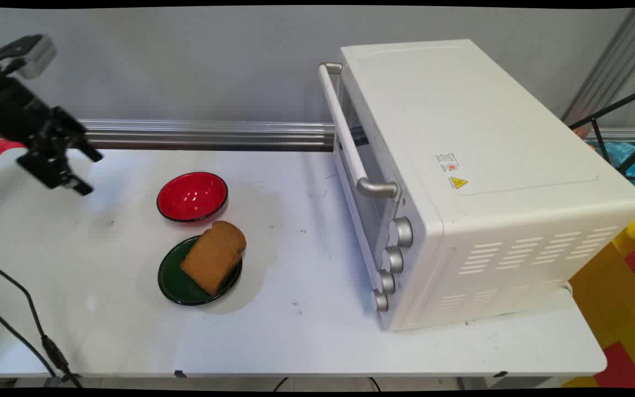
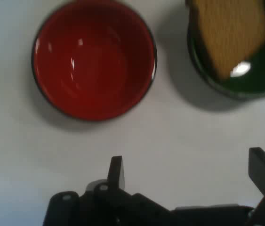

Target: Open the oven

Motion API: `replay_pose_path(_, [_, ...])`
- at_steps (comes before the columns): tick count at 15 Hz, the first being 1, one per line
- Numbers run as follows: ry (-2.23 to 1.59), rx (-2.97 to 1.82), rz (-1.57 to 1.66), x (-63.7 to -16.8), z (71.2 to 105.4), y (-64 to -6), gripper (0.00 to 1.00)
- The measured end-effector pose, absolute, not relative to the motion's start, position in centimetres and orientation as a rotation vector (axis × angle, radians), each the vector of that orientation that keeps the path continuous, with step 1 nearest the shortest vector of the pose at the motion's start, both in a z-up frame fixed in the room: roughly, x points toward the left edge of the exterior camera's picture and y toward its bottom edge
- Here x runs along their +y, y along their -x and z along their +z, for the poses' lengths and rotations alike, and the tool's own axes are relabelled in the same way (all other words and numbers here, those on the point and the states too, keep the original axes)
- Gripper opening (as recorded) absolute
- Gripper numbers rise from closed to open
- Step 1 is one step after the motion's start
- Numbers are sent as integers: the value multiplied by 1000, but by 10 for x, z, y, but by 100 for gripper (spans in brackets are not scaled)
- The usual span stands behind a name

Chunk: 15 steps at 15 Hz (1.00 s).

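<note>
Your end effector [image 1: 87, 173] hung above the left part of the white worktop [image 1: 306, 331], released, its two black fingers [image 2: 116, 170] spread wide with nothing between them and no contact with anything. Nearest to it was a red bowl [image 1: 192, 196], which stood upright on the worktop to the end effector's right in the main view and held nothing you could see; in the hand view that bowl [image 2: 94, 59] sat just beyond the fingertips, apart from them, with bare worktop between. Just on the near side of the red bowl stood a dark green plate [image 1: 177, 284], close to it though whether the two rims touched could not be told. A brown slice of bread [image 1: 214, 256] lay on the green plate, tilted, its rounded top edge reaching past the plate's rim toward the red bowl. In the hand view you had the plate [image 2: 245, 80] and the bread [image 2: 228, 30] at the upper right, cut off by the picture's edge. A large white toaster oven [image 1: 483, 182] occupied the right side of the worktop, well apart from the dishes, its door shut, a silver bar handle [image 1: 350, 138] across the door and four silver knobs [image 1: 392, 259] in a column at the front corner.
</note>
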State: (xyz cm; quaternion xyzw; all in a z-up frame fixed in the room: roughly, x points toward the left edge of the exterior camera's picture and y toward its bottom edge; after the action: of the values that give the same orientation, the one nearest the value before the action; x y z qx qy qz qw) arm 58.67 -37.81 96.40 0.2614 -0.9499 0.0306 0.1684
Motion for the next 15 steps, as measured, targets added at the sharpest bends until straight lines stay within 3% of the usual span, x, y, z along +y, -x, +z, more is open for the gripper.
replay_pose_path(8, [-665, -2599, 174, -432, 988, -500, 100])
replay_pose_path(15, [-592, -2502, 273, -478, 1031, -404, 100])
